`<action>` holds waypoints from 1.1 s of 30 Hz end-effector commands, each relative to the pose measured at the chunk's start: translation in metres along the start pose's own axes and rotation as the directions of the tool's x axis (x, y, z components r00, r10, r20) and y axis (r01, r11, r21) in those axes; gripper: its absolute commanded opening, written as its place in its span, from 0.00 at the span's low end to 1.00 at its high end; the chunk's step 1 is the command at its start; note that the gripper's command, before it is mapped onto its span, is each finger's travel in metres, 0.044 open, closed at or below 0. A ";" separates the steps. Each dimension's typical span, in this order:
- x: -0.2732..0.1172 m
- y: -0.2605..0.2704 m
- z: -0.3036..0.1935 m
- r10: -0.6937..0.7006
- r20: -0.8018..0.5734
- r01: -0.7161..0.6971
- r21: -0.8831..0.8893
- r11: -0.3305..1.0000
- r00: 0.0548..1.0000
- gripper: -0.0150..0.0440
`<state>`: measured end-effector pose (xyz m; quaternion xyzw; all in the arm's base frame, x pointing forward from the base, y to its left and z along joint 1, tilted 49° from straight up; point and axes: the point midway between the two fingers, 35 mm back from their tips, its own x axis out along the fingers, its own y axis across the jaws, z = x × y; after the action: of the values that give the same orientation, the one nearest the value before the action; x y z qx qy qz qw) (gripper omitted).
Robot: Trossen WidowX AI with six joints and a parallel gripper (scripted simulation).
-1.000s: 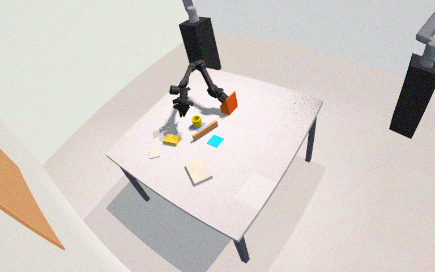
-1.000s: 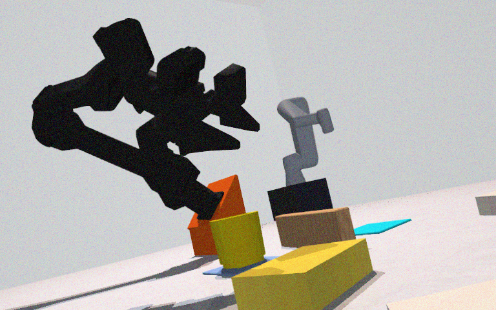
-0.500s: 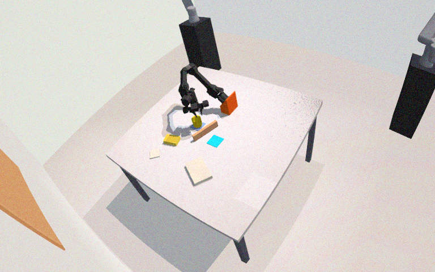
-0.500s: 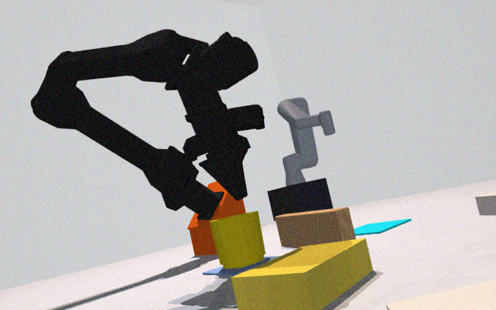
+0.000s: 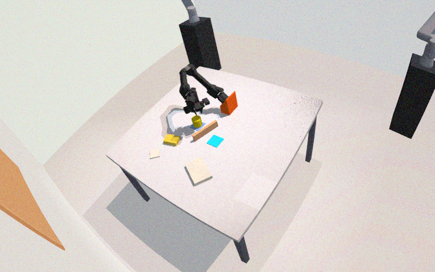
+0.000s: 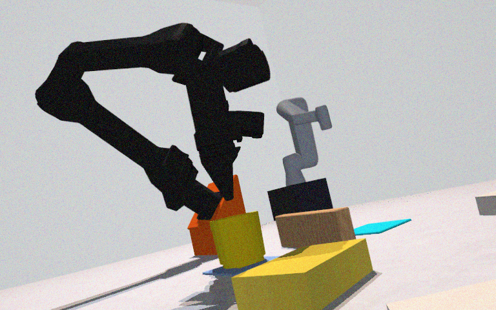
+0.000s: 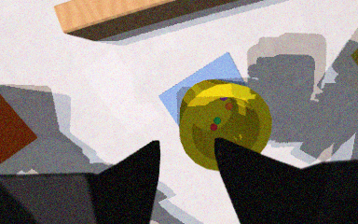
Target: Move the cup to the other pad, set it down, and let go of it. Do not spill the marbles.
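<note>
Your end effector [image 7: 186,161] hangs above the yellow cup [image 7: 226,123], fingers partly apart and gripping nothing; the exterior view shows its tips clear of the rim. The cup stands upright on the light blue pad [image 7: 205,81], with small marbles [image 7: 217,120] inside it. On the bench [image 5: 263,134], the wooden block [image 5: 204,130] lies just beside the cup, and the bright cyan pad [image 5: 215,140] sits beyond that block.

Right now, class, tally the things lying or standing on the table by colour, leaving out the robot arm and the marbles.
Yellow: 2, cup and block
Blue: 2, pad under cup, cyan pad
Orange: 1, wedge
Wood brown: 1, bar
Cream: 2, slab, small tile
Total: 8
</note>
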<state>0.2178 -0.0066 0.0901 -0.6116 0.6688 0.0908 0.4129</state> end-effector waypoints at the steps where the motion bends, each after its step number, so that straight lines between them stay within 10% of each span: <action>1: 0.003 -0.001 0.000 -0.005 -0.005 0.005 -0.010 1.000 1.000 0.54; 33: 0.055 -0.002 0.000 -0.006 -0.004 0.006 -0.009 1.000 1.000 0.54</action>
<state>0.2254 -0.0426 0.0581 -0.6135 0.6669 0.0920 0.4128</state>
